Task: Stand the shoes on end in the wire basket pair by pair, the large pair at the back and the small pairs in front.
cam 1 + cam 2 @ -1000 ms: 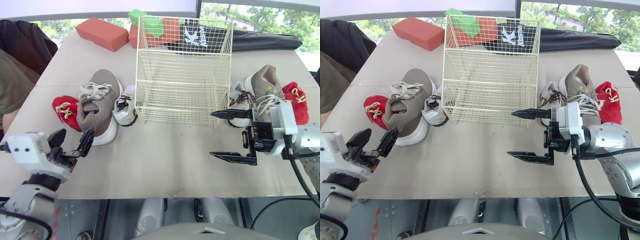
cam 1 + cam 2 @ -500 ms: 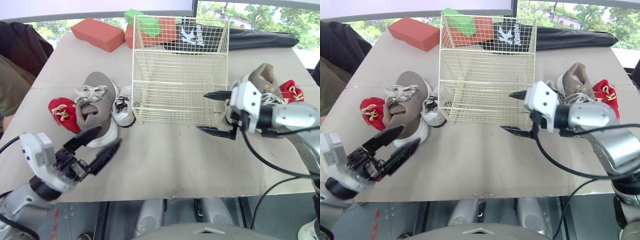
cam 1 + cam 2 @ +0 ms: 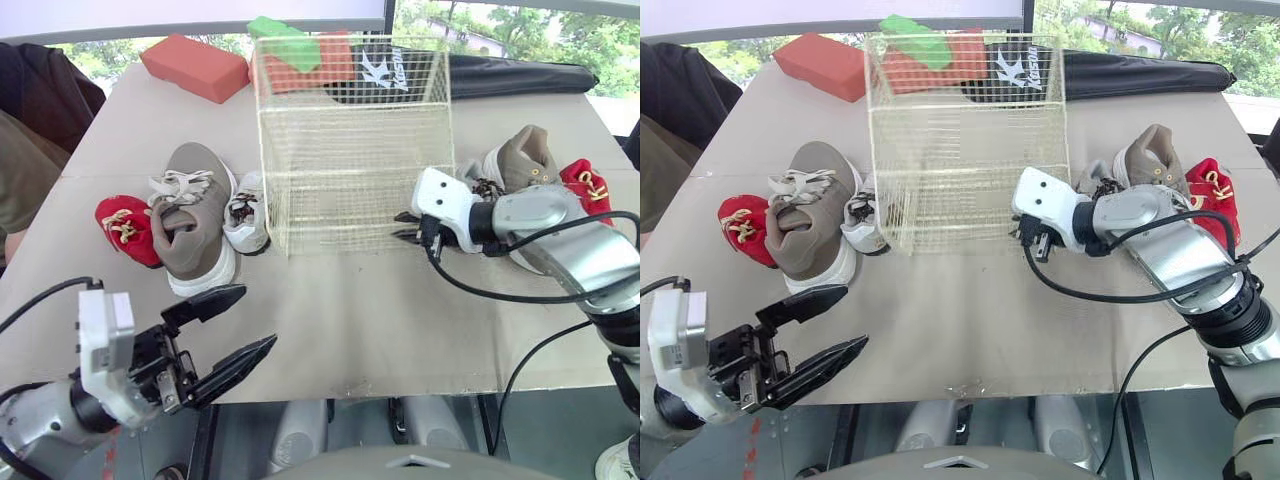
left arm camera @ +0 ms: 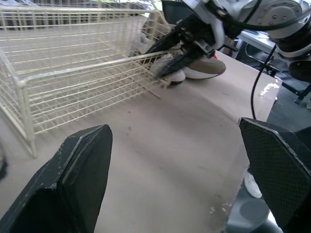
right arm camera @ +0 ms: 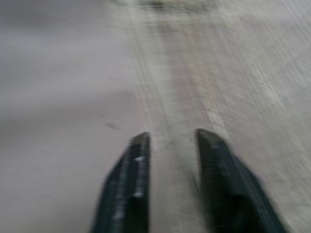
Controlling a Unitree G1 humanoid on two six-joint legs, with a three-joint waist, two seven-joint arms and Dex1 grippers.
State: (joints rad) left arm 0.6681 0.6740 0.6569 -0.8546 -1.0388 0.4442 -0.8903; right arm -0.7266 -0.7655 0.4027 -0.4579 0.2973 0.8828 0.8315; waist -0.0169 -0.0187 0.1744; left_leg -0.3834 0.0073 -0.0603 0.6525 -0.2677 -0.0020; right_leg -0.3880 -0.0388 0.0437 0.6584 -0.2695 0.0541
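Head views: the wire basket (image 3: 350,110) stands in the upper centre of the table (image 3: 330,300), and all the shoes lie outside it. To its left, side by side, are a red small shoe (image 3: 125,225), a large grey shoe (image 3: 195,220) and a white small shoe (image 3: 247,215). To its right are a second grey shoe (image 3: 527,165), a second red shoe (image 3: 585,185) and a white shoe with brown laces (image 3: 483,190), the last partly behind the right arm. The right gripper (image 3: 400,226) sits at the basket's lower right corner. The left gripper (image 3: 258,316), at lower left, is spread wide and holds nothing. Along the top lie a red block (image 3: 195,65), a green block (image 3: 272,27) and a black bag (image 3: 520,75).

Left wrist view: the wide-spread fingers (image 4: 77,184) frame bare table. The basket fills the upper left, with the right gripper against its corner at upper centre.

Right wrist view: the fingers (image 5: 133,184) stand a narrow gap apart with the basket's wire edge between them, over blurred table and mesh.
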